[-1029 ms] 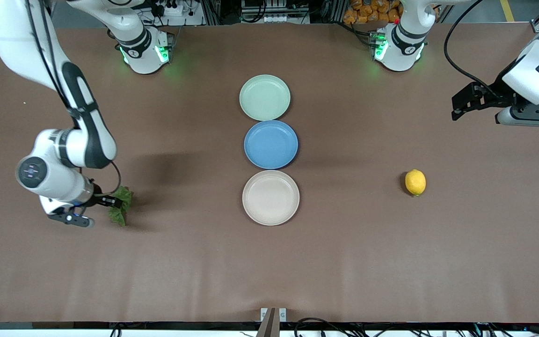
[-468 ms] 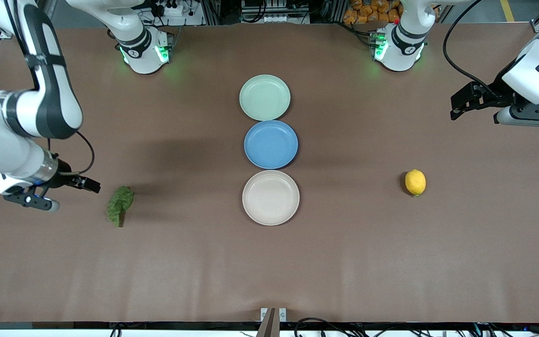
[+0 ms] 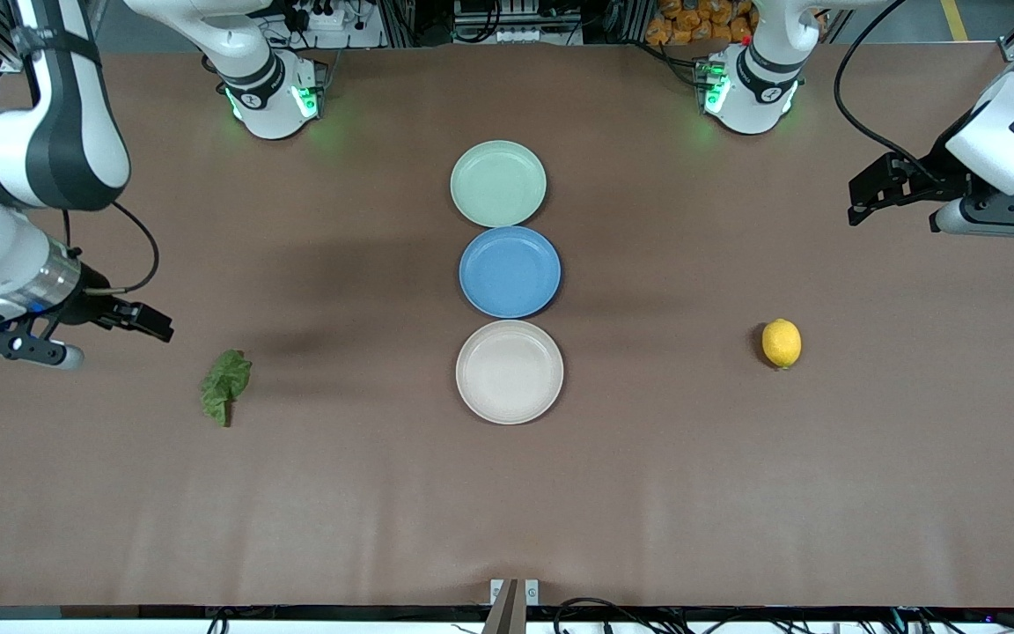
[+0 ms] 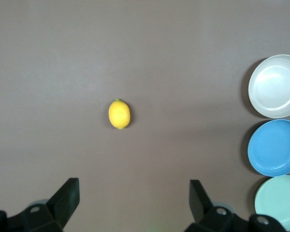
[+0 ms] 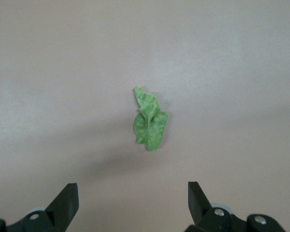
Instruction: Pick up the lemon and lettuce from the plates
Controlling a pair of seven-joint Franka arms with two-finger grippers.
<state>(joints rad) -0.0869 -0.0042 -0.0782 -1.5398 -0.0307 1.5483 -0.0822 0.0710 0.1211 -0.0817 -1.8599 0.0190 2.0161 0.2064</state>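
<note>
Lemon point(image 3: 781, 342): you'll find it on the bare brown surface point(image 3: 665, 458), below the left tool point(image 4: 134, 195), which hangs spread wide, holding nothing. Lettuce point(image 3: 225, 386): flat on the surface, just off the right tool point(image 3: 157, 323), also gaping wide and empty, raised over that end. Plates: mint plate point(image 3: 498, 182), blue plate point(image 3: 510, 271), cream plate point(image 3: 510, 372), lined up between your two tools, nothing on them.
</note>
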